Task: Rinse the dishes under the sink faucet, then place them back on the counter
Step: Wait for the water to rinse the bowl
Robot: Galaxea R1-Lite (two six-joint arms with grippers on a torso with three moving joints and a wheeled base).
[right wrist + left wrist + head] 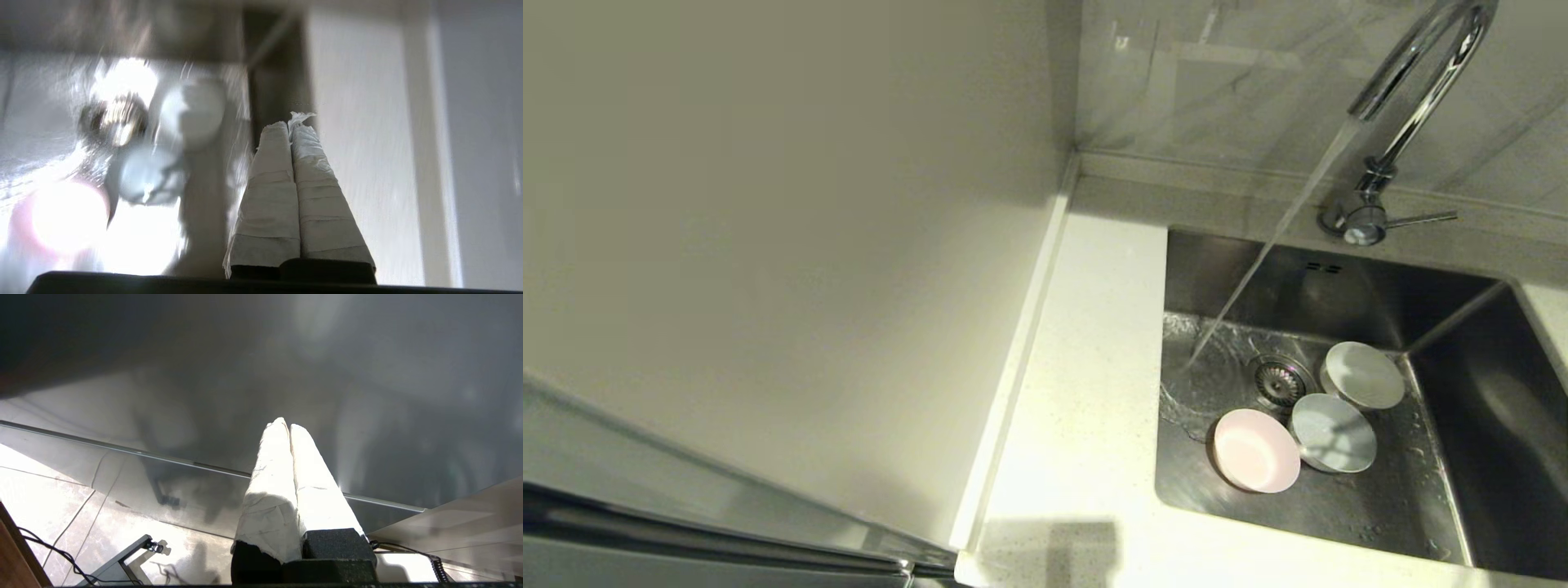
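Note:
Three dishes lie in the steel sink (1462, 392) around the drain (1278, 380): a pale pink one (1255, 450), a blue-grey one (1334, 433) and a grey-white one (1364, 375). Water runs from the chrome faucet (1421, 73) onto the basin floor left of the drain, missing the dishes. Neither arm shows in the head view. My right gripper (289, 122) is shut and empty, above the sink's right side, with the pink dish (57, 216), blue-grey dish (149, 175) and grey-white dish (192, 110) beyond it. My left gripper (286, 425) is shut and empty, low beside a steel cabinet front.
The speckled off-white counter (1086, 392) runs left of and in front of the sink. A plain cream wall panel (768, 245) stands on the left. The faucet's side lever (1421, 218) points right. A floor with cables (61, 547) shows in the left wrist view.

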